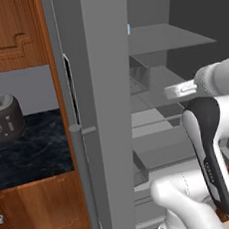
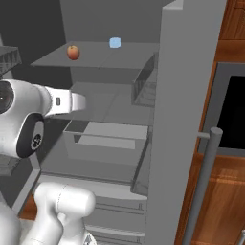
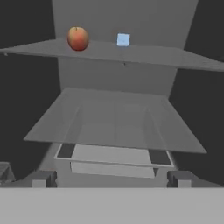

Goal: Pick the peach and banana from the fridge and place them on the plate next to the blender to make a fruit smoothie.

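Peach (image 3: 78,38) on the upper fridge shelf, left side as your hand view has it — small, round, orange-red with a paler yellowish patch, smooth skin, a dark dimple at the top. It also shows in the right base view (image 2: 72,52). Near it on the same shelf, apart and to its right, sits a small pale-blue cube (image 3: 123,40), flat-faced and matte. The shelf is a thin grey slab; under it you have a second, translucent-looking shelf and below that a shallow grey drawer (image 3: 113,159) with a lighter rim. Fridge (image 1: 94,113) is plain grey metal, its door swung open with a long bar handle (image 1: 82,180). Gripper (image 3: 111,179) is low in the hand view, well apart from the peach — fingertips (image 3: 41,178) stand wide, nothing between them. Off left: dark slotted toaster (image 1: 3,118) on a dark marbled counter (image 1: 35,155), wood cabinets (image 1: 7,27) around it.
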